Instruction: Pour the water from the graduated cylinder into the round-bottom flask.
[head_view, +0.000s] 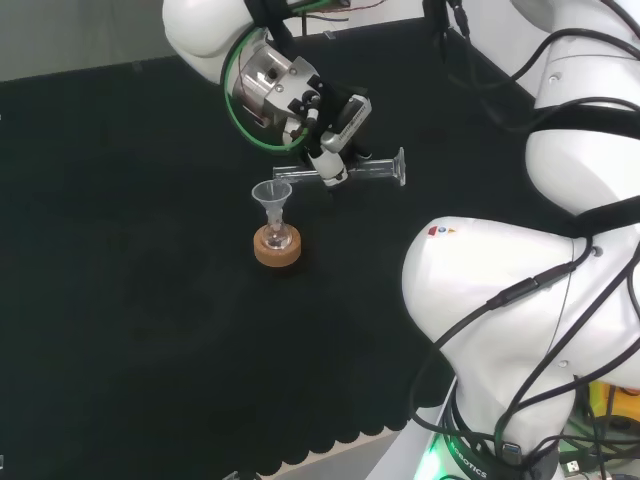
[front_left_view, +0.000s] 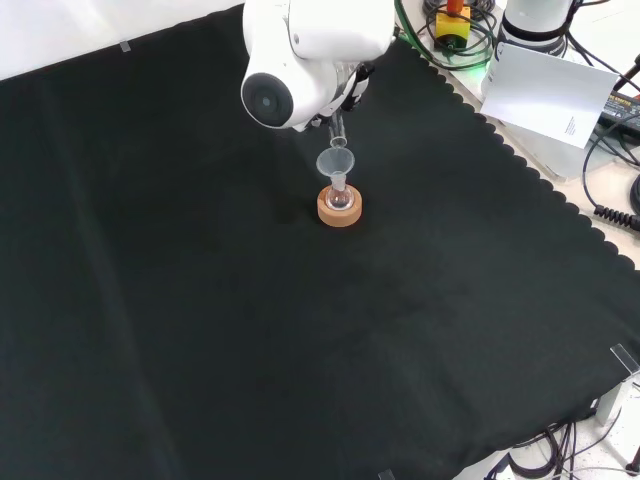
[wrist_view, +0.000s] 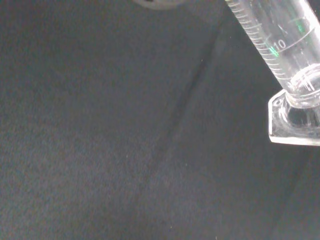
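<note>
A clear graduated cylinder (head_view: 345, 173) with printed marks and a flat base is seen lying nearly level at the upper centre of the head view, gripped by the curled fingers of the hand (head_view: 325, 125). Its mouth is held just above a funnel (head_view: 270, 197) set in the round-bottom flask (head_view: 279, 238), which is seated on a cork ring (head_view: 278, 249) on the black cloth (head_view: 120, 300).

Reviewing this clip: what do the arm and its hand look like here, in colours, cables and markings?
The arm is glossy white with rounded links; black cables run along them, and a small red and orange mark sits on the nearest link. The wrist shows a silver metal face ringed by a green cable. The hand is black and white. In the front view a link ends in a round grey cap.
</note>
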